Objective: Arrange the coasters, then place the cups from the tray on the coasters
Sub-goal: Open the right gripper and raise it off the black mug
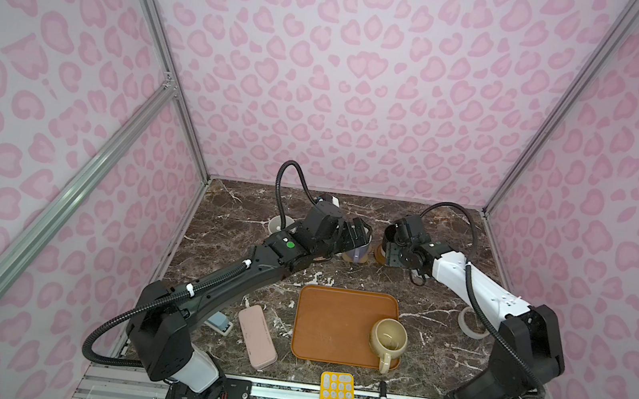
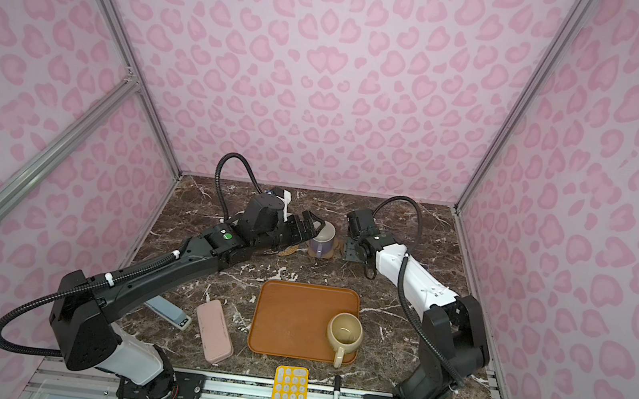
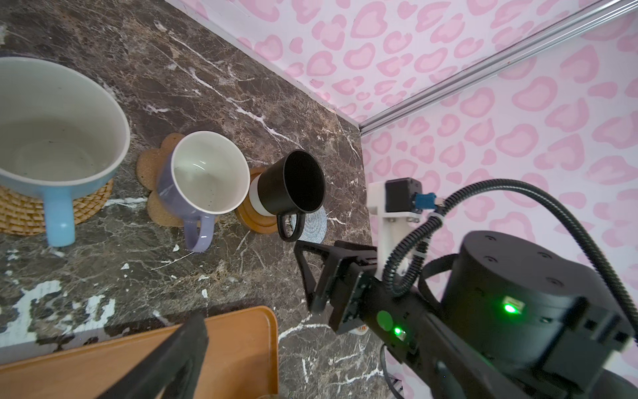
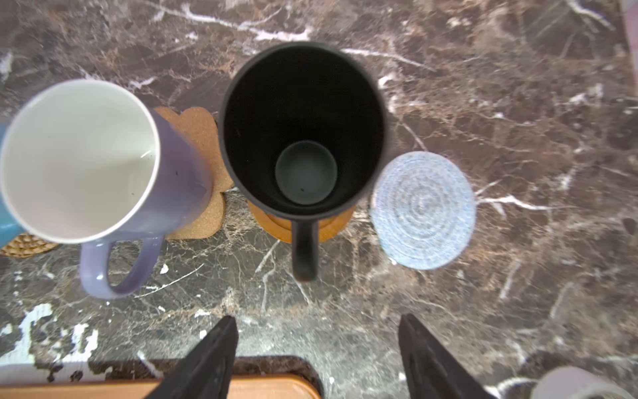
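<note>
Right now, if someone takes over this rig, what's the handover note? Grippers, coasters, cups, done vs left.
Left gripper: open, empty, beside the lavender mug.
Right gripper: open, empty, clear of the black mug, on its handle side.
Done: black mug on the dark wooden coaster, lavender mug on the cork paw coaster, light blue mug on the rattan coaster.
Unclear: the white mug is mostly hidden behind the left arm, its coaster unseen.
Left: the cream-yellow mug sits on the tray. The grey-blue crocheted coaster, beside the wooden one, is bare.
</note>
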